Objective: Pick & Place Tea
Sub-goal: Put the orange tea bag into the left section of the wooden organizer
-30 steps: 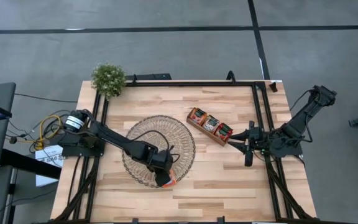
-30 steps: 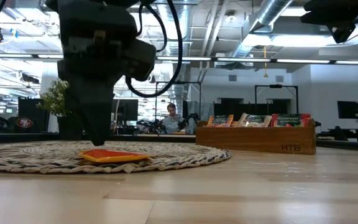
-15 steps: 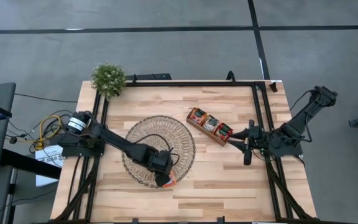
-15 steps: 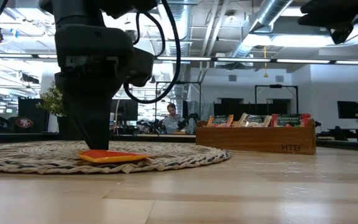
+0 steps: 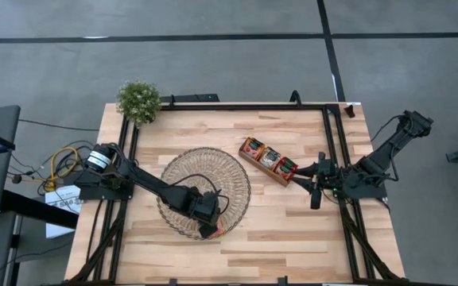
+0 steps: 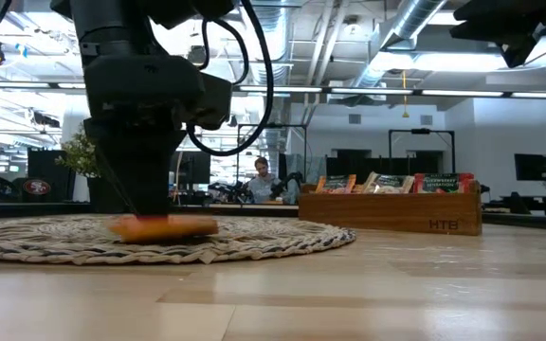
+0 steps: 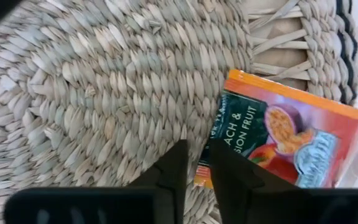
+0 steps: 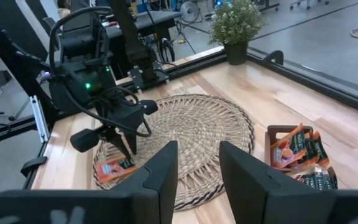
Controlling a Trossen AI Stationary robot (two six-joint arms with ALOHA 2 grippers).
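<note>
My left gripper [image 5: 210, 229] is over the near right part of the round wicker mat [image 5: 203, 191], shut on a red-orange tea sachet [image 7: 284, 143]. In the low view the sachet [image 6: 164, 227] shows just above the mat's weave [image 6: 254, 242]. More sachets stand upright in the brown wooden tray [image 5: 269, 160], right of the mat. My right gripper [image 5: 300, 181] is open and hovers by the tray's right end, touching nothing. Its wrist view shows the sachet [image 8: 118, 167] under my left gripper [image 8: 126, 146]. My left gripper pinches the red-orange sachet between its two fingers by one edge [image 7: 225, 127], the side with the dark printed panel. The fingers [image 7: 229, 180] come from above, pointing down. The sachet lies about level, raised slightly above the mat; the rest of it sticks out to one side of the fingers.
A small potted plant [image 5: 138, 101] stands at the table's far left corner. Black frame rails [image 5: 336, 151] run along the table's left, right and far sides. Bare wood lies near of the mat and the tray. A person sits in the room behind the table [image 6: 262, 180].
The sachet lay flat on the mat's near right part a second ago; now it is raised a little off the weave in my left gripper's hold and has shifted slightly toward the table's left.
</note>
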